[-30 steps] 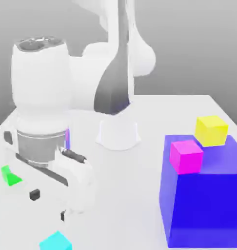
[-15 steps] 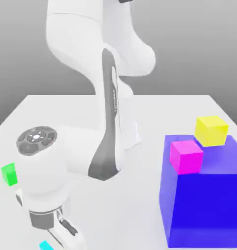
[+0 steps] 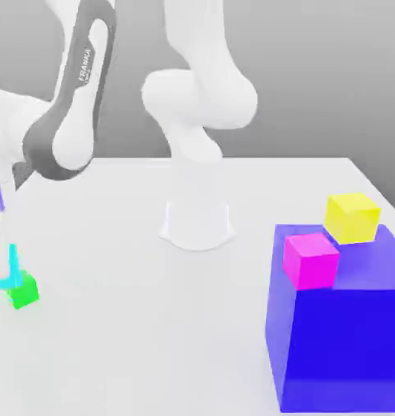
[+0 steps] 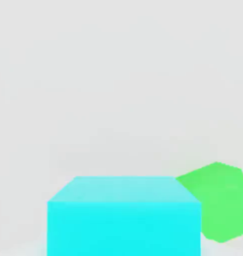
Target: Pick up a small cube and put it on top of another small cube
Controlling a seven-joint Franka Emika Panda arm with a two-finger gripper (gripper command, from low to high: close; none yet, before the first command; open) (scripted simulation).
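Note:
The small cyan cube (image 3: pixel 12 262) is at the exterior view's far left, just above and beside the small green cube (image 3: pixel 24 291), which rests on the white table. My gripper (image 3: pixel 1 273) is at that left edge, shut on the cyan cube, and a white finger hides most of it. In the hand view the cyan cube (image 4: pixel 123 215) is very close to the camera, and the green cube (image 4: pixel 221 200) lies on the table beyond it, off to one side and turned at an angle.
A large dark blue block (image 3: pixel 339 333) stands at the exterior view's right, with a magenta cube (image 3: pixel 311 260) and a yellow cube (image 3: pixel 352 217) on top. The arm's white base (image 3: pixel 197 223) sits mid-table. My arm arches over the left side.
The arm swung from the near left up to the far left edge. The cyan cube left the table's front edge and travelled with the hand to beside the green cube.

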